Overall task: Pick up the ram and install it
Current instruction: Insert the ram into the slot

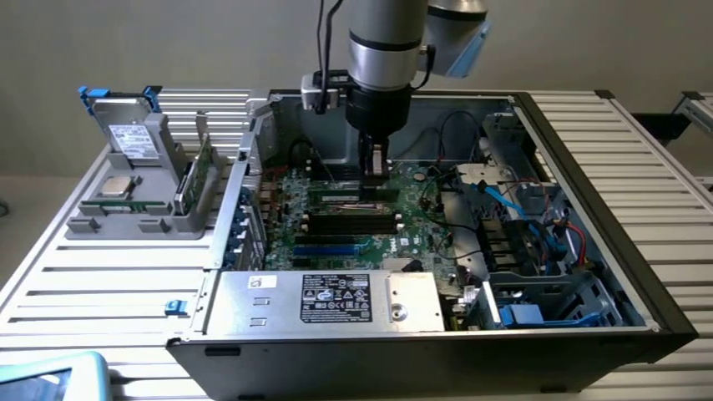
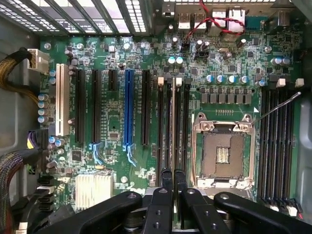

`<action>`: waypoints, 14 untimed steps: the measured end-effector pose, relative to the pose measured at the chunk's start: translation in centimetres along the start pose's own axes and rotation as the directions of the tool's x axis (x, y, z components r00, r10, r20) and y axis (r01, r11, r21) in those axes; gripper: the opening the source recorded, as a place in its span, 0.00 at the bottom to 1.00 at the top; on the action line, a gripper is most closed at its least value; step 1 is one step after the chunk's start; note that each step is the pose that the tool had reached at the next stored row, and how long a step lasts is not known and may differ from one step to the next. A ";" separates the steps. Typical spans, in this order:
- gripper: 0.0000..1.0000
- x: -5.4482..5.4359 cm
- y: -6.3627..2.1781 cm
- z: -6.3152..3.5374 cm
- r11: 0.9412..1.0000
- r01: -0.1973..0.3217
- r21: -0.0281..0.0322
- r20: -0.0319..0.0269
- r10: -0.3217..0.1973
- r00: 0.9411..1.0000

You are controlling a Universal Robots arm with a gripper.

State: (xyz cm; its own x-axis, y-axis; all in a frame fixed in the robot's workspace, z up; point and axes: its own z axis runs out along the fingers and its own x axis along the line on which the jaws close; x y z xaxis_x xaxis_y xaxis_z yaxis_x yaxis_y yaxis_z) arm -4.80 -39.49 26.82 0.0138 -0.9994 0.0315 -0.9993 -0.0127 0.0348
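Wrist view | ram (image 2: 174, 122) stands on edge — long axis parallel to the black motherboard slots (image 2: 186, 126) beside it | gripper (image 2: 173, 176) clamped on one end of it

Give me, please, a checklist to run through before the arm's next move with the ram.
1. Gripper shut on the ram: ok.
2. Ram running parallel to the black memory slots: ok.
3. Ram fully seated in its slot: cannot tell.
4. White slot latches closed over the ram: cannot tell.
5. Processor socket apart from the gripper: ok.
6. Red wires away from the gripper: ok.
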 end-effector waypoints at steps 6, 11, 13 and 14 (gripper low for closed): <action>0.13 0.1 -0.04 0.67 1.000 0.001 0.000 -0.005 -0.001 1.000; 0.13 0.5 -0.03 0.79 1.000 0.001 0.000 -0.007 -0.001 1.000; 0.13 0.5 -0.03 0.87 1.000 0.000 0.000 -0.008 0.000 1.000; 0.13 0.5 -0.04 0.97 1.000 0.000 0.000 -0.009 0.000 1.000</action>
State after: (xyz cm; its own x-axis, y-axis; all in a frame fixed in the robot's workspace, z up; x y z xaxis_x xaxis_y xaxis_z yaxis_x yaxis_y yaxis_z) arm -4.79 -40.06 25.87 0.0145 -0.9991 0.0404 -0.9993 -0.0131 0.0349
